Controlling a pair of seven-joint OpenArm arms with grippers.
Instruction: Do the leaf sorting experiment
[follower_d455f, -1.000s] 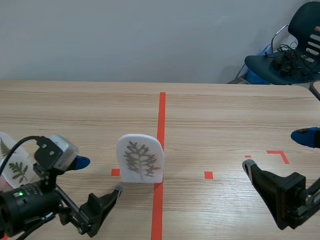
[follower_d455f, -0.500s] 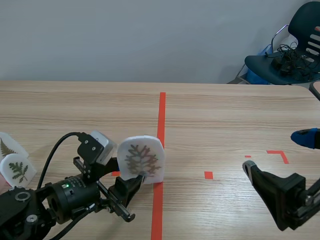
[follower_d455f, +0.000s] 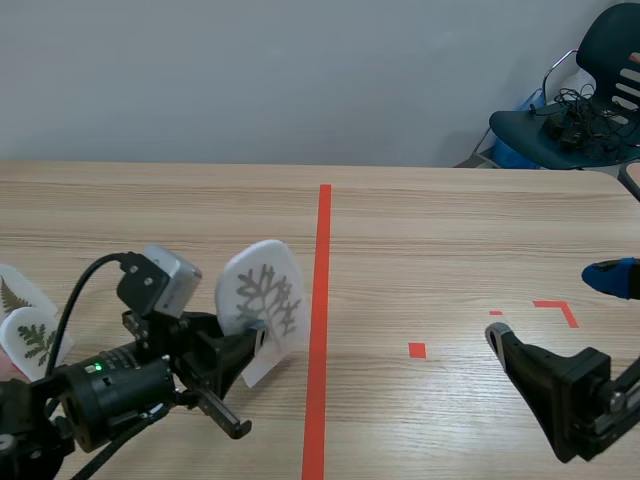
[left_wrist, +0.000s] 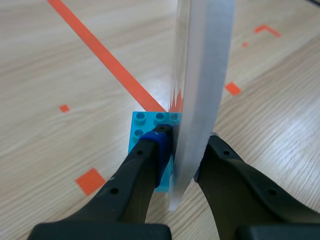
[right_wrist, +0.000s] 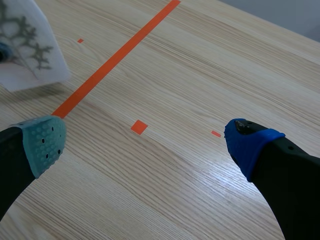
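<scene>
Left fingers (left_wrist: 146, 162) clench the leaf card (follower_d455f: 262, 300), now tilted and shifted from the red line (follower_d455f: 322, 260) toward 9 o'clock: pickup done, likely bound for the cards (follower_d455f: 30, 338) there. Right fingers (right_wrist: 44, 142) hang released.

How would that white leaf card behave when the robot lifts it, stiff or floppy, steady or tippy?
Probably stiff: the leaf card shows a straight edge where the left gripper pinches it. Likely light, being a thin panel. Set down, it may tip easily: tall, thin, and tilted.
</scene>
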